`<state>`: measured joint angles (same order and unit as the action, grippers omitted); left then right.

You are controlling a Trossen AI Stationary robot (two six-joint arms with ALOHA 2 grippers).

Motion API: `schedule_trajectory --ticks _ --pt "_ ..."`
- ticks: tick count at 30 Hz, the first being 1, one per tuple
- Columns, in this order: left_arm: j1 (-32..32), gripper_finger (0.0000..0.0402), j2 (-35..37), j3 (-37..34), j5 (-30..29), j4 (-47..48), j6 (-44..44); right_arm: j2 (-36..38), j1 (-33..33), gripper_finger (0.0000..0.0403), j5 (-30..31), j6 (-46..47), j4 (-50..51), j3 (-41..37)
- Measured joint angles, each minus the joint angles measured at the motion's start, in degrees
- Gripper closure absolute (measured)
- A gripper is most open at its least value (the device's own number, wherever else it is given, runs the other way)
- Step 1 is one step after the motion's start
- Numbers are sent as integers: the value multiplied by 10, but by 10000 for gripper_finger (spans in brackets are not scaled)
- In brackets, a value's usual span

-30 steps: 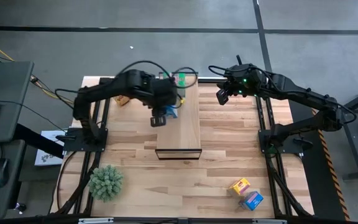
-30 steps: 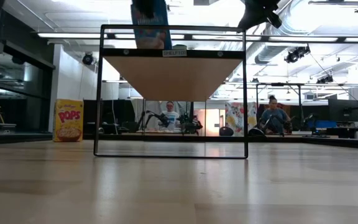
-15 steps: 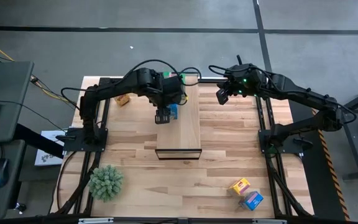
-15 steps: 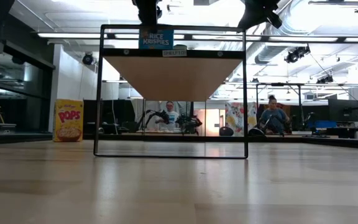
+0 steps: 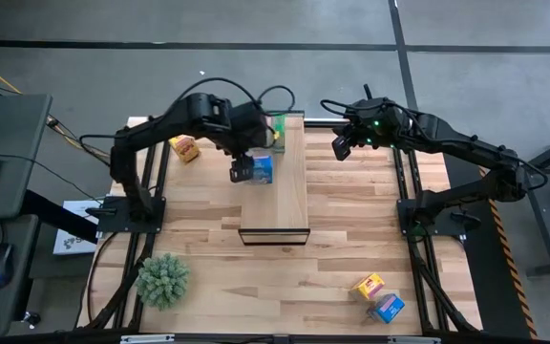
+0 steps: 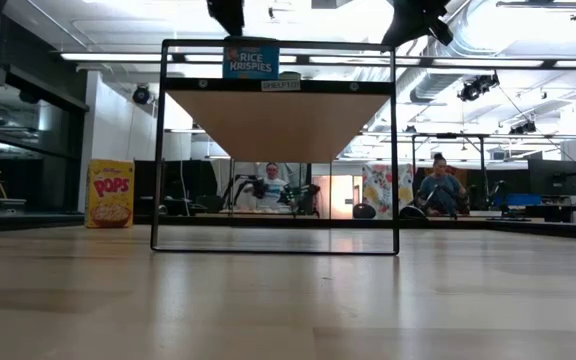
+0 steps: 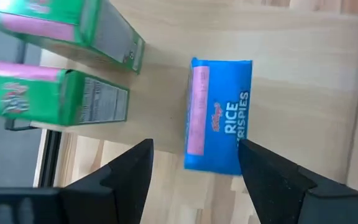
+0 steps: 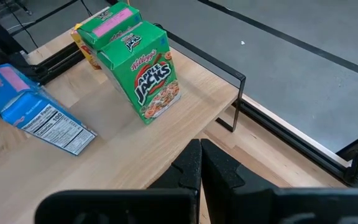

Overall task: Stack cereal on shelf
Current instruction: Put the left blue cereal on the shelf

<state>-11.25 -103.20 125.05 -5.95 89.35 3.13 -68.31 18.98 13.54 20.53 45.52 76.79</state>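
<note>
Left gripper (image 7: 194, 171) now spreading wide, empty, backing off blue cereal box (image 7: 219, 115); a second ago carrying it. Box standing on shelf (image 5: 289, 182) near two green boxes (image 8: 145, 71). Three placed. Right gripper (image 8: 201, 165) hovering beside shelf, fingers together, holding nothing.

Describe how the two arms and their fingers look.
Both arms are dark, jointed and slim, with black cables looping off them. The left gripper has two flat, angular black fingers. The right gripper has the same black fingers, and green lights glow near its wrist in the high view.
</note>
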Motion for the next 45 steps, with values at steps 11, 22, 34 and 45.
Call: schedule_trajectory --ticks 11,22,34,45 --pt "13 266 142 -59 -26 -126 -100 0 -2 402 -88 0 -80 -15" --pt "97 397 389 -535 -71 -471 -268 0 -76 402 -154 91 -398 -214" --pt "131 401 422 -734 -112 -653 -371 -154 -129 403 -75 142 -519 -204" --pt "123 401 380 -737 -101 -684 -368 -227 -126 403 -58 140 -503 -133"
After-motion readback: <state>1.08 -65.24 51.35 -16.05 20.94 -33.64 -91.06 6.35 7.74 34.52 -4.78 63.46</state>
